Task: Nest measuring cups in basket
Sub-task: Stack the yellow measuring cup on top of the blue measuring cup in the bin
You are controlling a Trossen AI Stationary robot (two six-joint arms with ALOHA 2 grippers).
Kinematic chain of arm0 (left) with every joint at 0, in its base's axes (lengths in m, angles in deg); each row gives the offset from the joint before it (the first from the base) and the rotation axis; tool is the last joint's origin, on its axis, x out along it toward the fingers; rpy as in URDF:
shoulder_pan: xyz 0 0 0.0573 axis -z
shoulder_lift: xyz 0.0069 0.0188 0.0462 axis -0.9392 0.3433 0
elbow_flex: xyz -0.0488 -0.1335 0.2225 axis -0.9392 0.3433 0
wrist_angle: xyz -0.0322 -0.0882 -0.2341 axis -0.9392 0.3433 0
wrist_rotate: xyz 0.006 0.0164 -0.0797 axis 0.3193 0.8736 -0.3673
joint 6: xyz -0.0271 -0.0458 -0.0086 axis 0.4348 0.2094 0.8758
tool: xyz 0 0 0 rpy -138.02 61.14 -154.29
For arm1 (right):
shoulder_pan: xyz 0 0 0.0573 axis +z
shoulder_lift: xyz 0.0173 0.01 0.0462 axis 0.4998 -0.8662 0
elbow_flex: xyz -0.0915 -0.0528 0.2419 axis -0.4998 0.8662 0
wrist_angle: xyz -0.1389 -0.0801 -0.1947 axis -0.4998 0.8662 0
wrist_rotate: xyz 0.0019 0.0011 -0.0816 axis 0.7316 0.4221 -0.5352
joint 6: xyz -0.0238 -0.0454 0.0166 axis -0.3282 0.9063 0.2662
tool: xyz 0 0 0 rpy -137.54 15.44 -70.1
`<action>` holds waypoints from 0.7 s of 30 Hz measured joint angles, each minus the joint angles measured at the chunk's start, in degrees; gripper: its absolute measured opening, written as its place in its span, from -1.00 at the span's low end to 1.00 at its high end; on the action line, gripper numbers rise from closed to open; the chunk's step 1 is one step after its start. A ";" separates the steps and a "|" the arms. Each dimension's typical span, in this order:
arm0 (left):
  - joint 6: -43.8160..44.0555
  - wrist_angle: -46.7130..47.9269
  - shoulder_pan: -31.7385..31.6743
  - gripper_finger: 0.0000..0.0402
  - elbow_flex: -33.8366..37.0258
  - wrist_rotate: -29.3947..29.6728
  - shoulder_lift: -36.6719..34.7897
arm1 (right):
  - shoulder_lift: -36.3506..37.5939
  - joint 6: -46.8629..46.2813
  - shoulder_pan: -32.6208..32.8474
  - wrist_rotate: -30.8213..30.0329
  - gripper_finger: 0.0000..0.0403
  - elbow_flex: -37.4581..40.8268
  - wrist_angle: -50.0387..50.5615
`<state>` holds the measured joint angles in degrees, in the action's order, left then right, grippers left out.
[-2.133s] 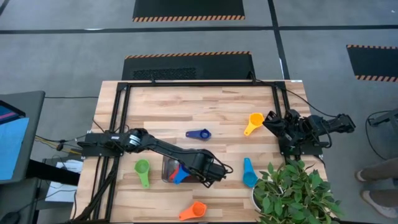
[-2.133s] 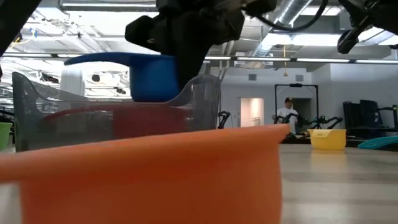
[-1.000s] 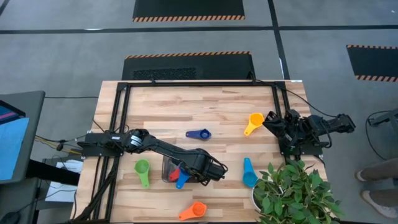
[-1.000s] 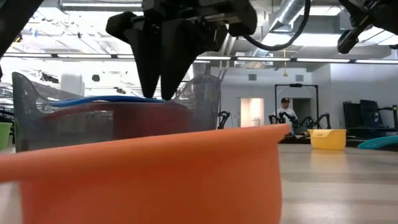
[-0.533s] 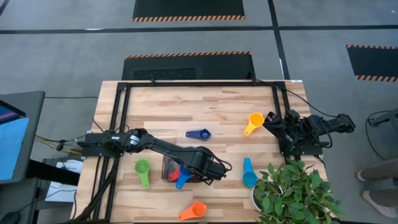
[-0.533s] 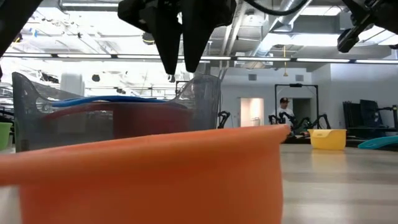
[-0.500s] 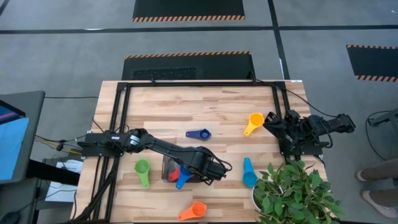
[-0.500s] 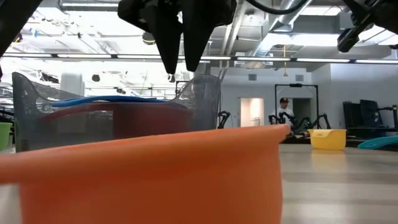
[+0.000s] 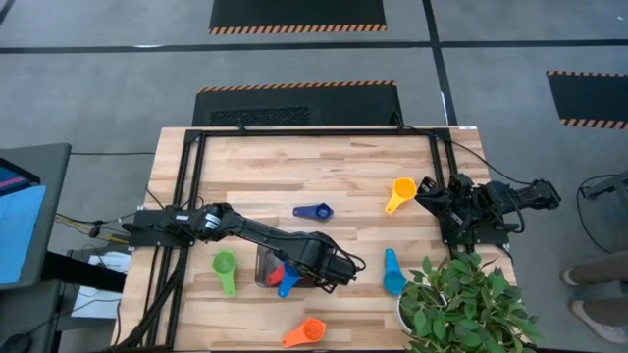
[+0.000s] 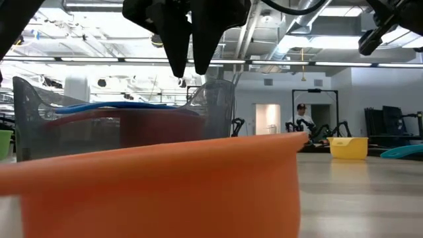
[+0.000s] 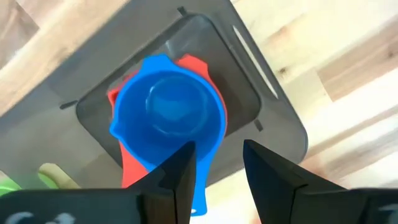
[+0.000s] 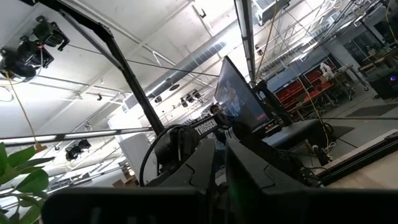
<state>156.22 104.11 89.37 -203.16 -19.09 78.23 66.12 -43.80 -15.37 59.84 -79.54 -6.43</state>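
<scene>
Left tool (image 11: 214,165) open and empty above basket (image 9: 263,265) near worktop's front edge; blue cup (image 11: 168,121) nested in red cup (image 11: 199,71). Right tool (image 12: 221,163) narrow, empty, at right edge.

Straight beneath the left gripper's fingers (image 11: 184,171) sits the basket (image 11: 273,118) — inside it one measuring cup (image 11: 168,118) nested in another (image 11: 208,78), its handle reaching between the fingers.

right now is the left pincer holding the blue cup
No, the left pincer is open above the basket, and the blue cup sits free inside it on the red cup.
</scene>
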 joint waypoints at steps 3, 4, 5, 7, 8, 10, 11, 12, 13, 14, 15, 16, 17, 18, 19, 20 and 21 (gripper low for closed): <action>-1.38 0.03 0.11 -0.39 0.25 -0.62 0.00 | 0.00 -0.02 0.00 0.00 -0.68 0.00 -0.03; -2.02 -0.01 0.12 -0.39 0.26 -1.51 0.02 | -0.01 -0.02 0.00 0.00 -0.68 0.00 -0.02; -2.44 -0.04 0.12 -0.39 0.26 -2.81 0.02 | -0.01 -0.02 0.00 0.01 -0.68 0.00 -0.04; -2.69 -0.10 0.16 -0.39 0.26 -4.68 0.02 | 0.00 -0.02 0.00 0.30 -0.68 0.00 -0.05; -2.72 -0.39 0.33 -0.39 0.26 -4.87 0.02 | -0.01 -0.02 0.00 0.70 -0.68 0.00 -0.05; -2.70 -1.48 0.71 -0.39 0.26 -4.86 0.02 | -0.02 -0.02 0.00 1.47 -0.68 0.00 -0.05; -2.67 -1.81 1.01 -0.39 0.26 -4.84 0.02 | 0.00 -0.02 0.00 1.49 -0.68 0.00 0.00; -2.44 -1.93 1.32 -0.39 0.26 -5.19 0.02 | -0.02 -0.02 0.00 1.49 -0.68 0.00 0.02; -2.13 -2.12 1.58 -0.39 0.26 -6.23 0.04 | -0.02 -0.02 0.00 1.47 -0.68 0.00 0.02; -2.03 -2.48 1.82 -0.39 0.26 -7.48 0.04 | -0.02 -0.02 0.00 1.49 -0.68 0.00 0.02; -2.35 -2.60 2.10 -0.39 0.26 -8.22 0.04 | -0.01 -0.02 0.00 1.49 -0.68 0.00 0.02; -3.63 -2.47 2.44 -0.39 0.26 -7.69 0.09 | -0.01 -0.04 0.00 1.49 -0.68 0.00 0.02; -4.94 -2.48 2.65 -0.40 0.26 -5.69 0.37 | -0.01 -0.04 0.00 1.49 -0.68 0.00 0.02; -5.90 -2.60 2.68 -0.43 0.26 -2.63 0.61 | -0.02 -0.04 0.00 1.49 -0.68 0.00 0.02; -6.37 -2.60 2.62 -0.46 0.28 0.06 0.87 | -0.02 -0.04 0.00 1.49 -0.68 0.00 0.02; -6.80 -2.89 2.04 -0.50 0.30 2.17 0.98 | -0.02 -0.04 0.00 1.49 -0.68 0.00 0.00; -7.05 -3.50 1.16 -0.54 0.14 4.24 0.98 | 0.00 -0.04 0.00 1.49 -0.68 0.00 0.00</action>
<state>149.18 100.61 90.54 -203.02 -14.86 79.22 66.12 -43.83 -15.37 61.32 -79.54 -6.43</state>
